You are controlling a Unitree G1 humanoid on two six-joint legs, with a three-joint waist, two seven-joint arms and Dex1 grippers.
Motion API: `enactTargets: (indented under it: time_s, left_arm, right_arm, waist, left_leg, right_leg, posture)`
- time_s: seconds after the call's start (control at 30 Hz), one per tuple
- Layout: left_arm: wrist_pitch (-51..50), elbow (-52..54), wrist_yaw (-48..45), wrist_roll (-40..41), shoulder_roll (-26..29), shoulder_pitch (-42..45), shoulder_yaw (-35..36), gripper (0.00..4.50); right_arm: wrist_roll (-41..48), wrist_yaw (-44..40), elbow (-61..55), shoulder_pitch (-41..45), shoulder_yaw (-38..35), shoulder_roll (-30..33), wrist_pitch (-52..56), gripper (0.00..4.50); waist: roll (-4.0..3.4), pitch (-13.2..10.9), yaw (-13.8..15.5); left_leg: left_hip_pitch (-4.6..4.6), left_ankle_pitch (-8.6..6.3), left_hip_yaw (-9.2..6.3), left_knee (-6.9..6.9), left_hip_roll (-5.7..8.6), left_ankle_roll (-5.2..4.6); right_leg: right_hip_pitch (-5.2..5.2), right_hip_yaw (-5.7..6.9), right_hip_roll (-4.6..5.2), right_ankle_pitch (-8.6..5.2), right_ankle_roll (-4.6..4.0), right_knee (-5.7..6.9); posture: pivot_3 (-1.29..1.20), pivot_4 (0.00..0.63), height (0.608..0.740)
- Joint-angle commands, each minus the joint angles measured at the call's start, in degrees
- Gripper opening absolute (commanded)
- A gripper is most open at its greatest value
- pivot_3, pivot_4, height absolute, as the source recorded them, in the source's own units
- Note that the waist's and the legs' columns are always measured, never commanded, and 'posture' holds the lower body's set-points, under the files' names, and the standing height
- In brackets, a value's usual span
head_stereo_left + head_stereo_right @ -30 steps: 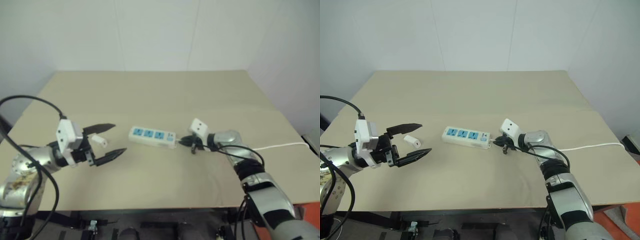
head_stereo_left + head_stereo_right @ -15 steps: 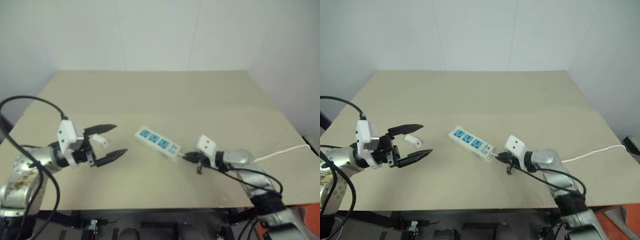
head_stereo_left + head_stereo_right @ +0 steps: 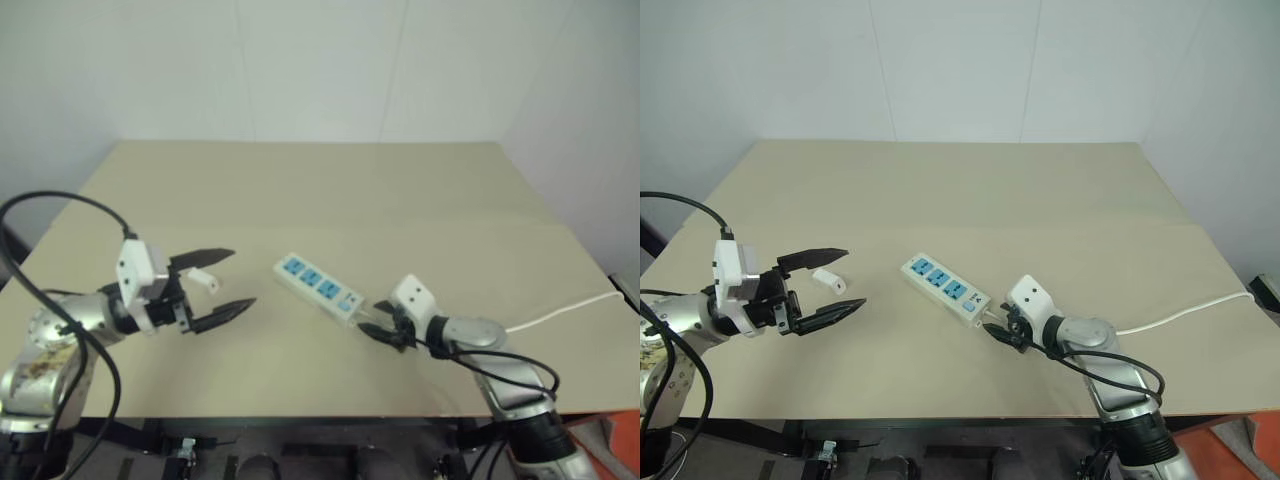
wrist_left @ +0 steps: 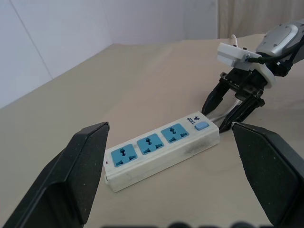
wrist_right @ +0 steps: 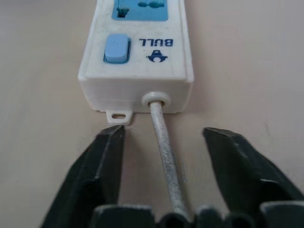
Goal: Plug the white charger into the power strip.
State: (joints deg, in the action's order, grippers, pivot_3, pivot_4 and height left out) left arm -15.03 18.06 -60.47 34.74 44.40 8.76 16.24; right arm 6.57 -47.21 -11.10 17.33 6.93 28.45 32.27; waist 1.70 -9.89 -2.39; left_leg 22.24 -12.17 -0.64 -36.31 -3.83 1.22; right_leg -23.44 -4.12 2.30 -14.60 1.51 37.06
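White charger [image 3: 827,281] sits on the table [image 3: 970,190] over by the left gripper [image 3: 830,285], a small boxy piece lying between or just behind the two black fingers, which are spread as wide as they look able to go and grip nothing; I can't tell whether it touches the upper finger. My guess is the arm is waiting there for the pick-up. Well apart from it, near the middle of the table, the power strip [image 3: 946,289] lies at a slant, blue sockets up, its switch end toward the right gripper [image 3: 1001,331]. That gripper's fingers stand parted either side of the thin cord [image 5: 164,152] where it leaves the strip, not pinching it, seemingly positioned to steady or steer the strip by its tail
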Motion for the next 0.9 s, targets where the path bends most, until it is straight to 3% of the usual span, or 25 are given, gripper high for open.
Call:
enactTargets:
  time_s: [0.03,0.23,0.43,0.57,0.9]
  left_arm:
    - [1.1,0.8,-0.3,0.7,0.0,0.7,0.5,4.5]
    - [1.2,0.5,-0.6,0.7,-0.3,0.9,0.6,4.5]
    - [1.0,0.7,-0.6,0.9,-0.3,0.8,0.8,4.5]
    - [0.9,0.9,-0.6,0.9,-0.2,0.9,0.9,4.5]
    - [0.7,1.7,-0.4,1.3,0.1,0.2,1.6,4.5]
  right_arm:
    - [5.1,-5.4,0.7,1.1,-4.8,3.2,-4.7,4.47]
    - [11.3,-4.1,3.7,1.4,-8.4,-2.2,-10.7,4.47]
    - [9.2,3.0,2.8,-0.5,-4.9,-11.5,-15.3,4.47]
    - [4.6,5.5,9.1,0.2,-1.3,-13.6,-21.5,4.47]
    - [2.1,8.4,18.5,1.7,-0.4,-15.6,-28.5,4.47]
  waist:
    - [0.0,0.0,0.0]
    - [0.02,0.0,-0.5]
    - [0.01,0.0,-0.2]
    - [0.03,0.0,0.0]
    - [0.03,0.0,-0.1]
  left_leg:
    - [0.0,0.0,0.0,0.0,0.0,0.0]
    - [-0.05,0.0,0.0,0.01,-0.04,0.0]
    - [0.0,0.0,-0.01,0.01,-0.04,0.0]
    - [0.0,0.0,-0.01,0.0,-0.04,0.0]
    - [-0.01,0.0,-0.01,0.01,-0.05,0.0]
  right_leg:
    - [0.0,0.0,0.0,0.0,0.0,0.0]
    - [0.02,-0.02,-0.05,0.0,0.0,0.03]
    - [-0.02,-0.02,-0.04,0.0,0.0,0.03]
    - [-0.01,0.0,-0.04,0.0,0.0,0.02]
    - [-0.02,0.0,-0.04,0.01,-0.01,0.04]
  posture:
    - [0.0,0.15,0.74]
    - [0.0,0.15,0.74]
    - [0.0,0.15,0.74]
    - [0.0,0.15,0.74]
    - [0.0,0.15,0.74]
